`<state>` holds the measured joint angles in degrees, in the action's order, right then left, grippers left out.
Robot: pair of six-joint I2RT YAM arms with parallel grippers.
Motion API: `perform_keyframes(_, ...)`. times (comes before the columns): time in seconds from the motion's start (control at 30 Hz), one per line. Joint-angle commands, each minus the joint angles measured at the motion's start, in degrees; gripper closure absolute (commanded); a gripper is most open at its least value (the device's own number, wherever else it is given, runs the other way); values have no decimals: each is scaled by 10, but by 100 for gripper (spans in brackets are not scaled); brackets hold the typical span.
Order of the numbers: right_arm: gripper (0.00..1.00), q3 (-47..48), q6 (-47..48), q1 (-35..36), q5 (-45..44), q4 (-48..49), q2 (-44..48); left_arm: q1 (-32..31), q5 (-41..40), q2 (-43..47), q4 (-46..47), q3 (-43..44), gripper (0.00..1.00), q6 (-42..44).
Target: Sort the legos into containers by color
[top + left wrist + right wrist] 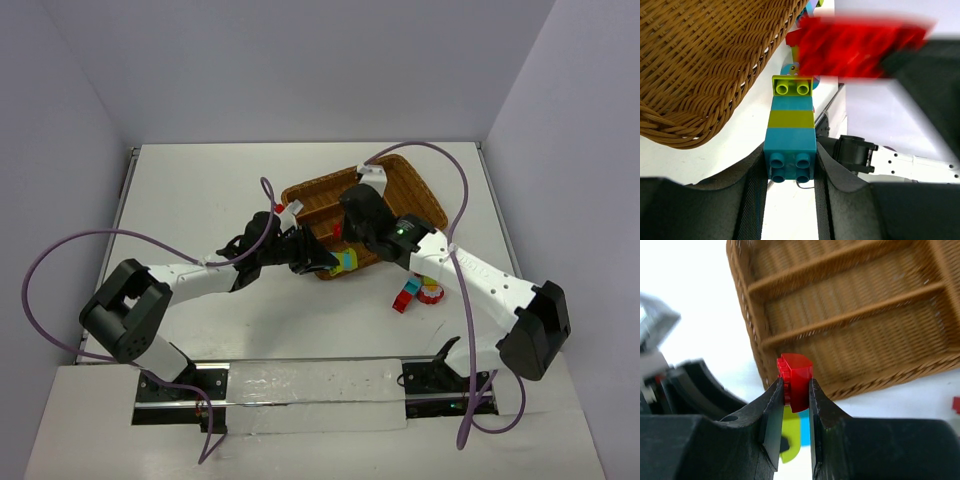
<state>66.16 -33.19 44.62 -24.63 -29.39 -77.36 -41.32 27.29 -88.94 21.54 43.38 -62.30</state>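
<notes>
Top external: white tabletop [200,200], pale grey-lilac walls [300,70] on three sides. Black rail [170,385] and clear sheet [320,392] along the near edge at frame bottom. Purple cables [140,234] looping off both arms. Wicker tray [410,190] upper centre-right, sat at an angle. Both arms converging at its lower-left corner. Loose legos [418,292] on the table right of centre, below the tray.

Left wrist: left gripper [790,167] clamped on a cyan and yellow-green stack [790,125], frame centre, just beside the tray's outer wall, outside it. The stack is held clear of the table.

Right wrist: right gripper [794,390] pinched narrow on a red brick [797,370], frame centre-left, up over the tray corner, wicker behind. Long slots and dividers filling the upper right.
</notes>
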Motion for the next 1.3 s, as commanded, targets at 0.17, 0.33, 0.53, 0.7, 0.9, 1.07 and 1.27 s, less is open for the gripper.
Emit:
perform_keyframes(0.17, 100, 28, 32, -115, -10, 29, 23, -1, -86, 98, -160, 61, 100, 123)
perform_keyframes(0.33, 100, 31, 50, -169, 2, 37, 4, 28, -143, 134, -284, 115, 100, 184)
perform_keyframes(0.53, 100, 72, 64, -189, 38, 56, -71, 116, -134, 174, -301, 120, 100, 166)
perform_keyframes(0.7, 100, 136, 64, -191, 88, 72, -145, 159, -108, 201, -261, 90, 100, 133)
perform_keyframes(0.9, 100, 245, 66, -191, 120, 70, -270, 165, -89, 205, -235, 75, 100, 104)
perform_keyframes(1.07, 100, 307, 56, -191, 159, 75, -346, 165, -84, 204, -230, 72, 100, 95)
perform_keyframes(1.27, 96, 361, 51, -183, 208, 63, -408, 165, -97, 208, -251, 82, 100, 104)
